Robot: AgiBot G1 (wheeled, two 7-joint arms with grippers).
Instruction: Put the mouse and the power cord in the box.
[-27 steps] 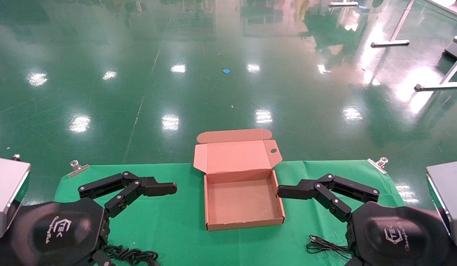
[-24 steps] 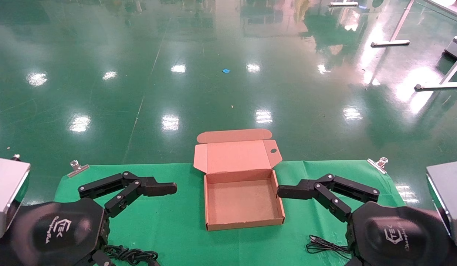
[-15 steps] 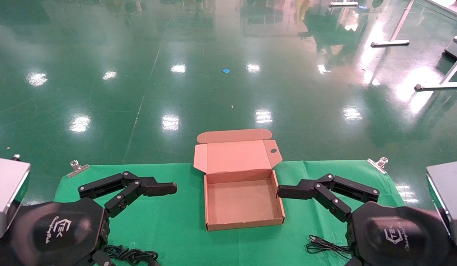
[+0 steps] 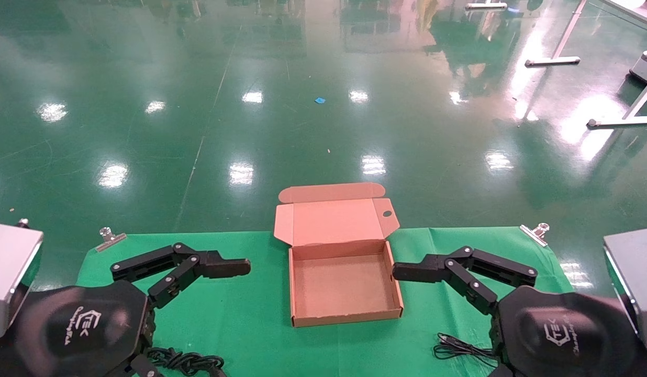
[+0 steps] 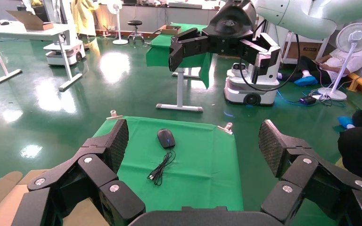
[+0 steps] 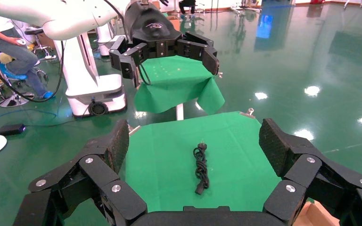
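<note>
The brown box (image 4: 344, 314) lies open at the middle of the green cloth, its lid standing back, nothing inside. My left gripper (image 5: 193, 129) hovers left of the box, open and empty, one finger (image 4: 219, 267) reaching toward it. The right gripper (image 6: 193, 128) mirrors it on the box's right, open and empty, finger (image 4: 423, 271) near the box wall. The black mouse (image 5: 166, 138) with its bundled cable (image 5: 160, 167) rests on the cloth on the right side; the head view shows only its cable (image 4: 459, 348). The coiled black power cord (image 6: 200, 168) lies on the left side, about midway between the front and back edges.
Metal clips (image 4: 110, 236) (image 4: 535, 231) hold the cloth at the table's far corners. Beyond the table is glossy green floor. Another robot with its own green table (image 5: 226, 33) stands in the background of both wrist views.
</note>
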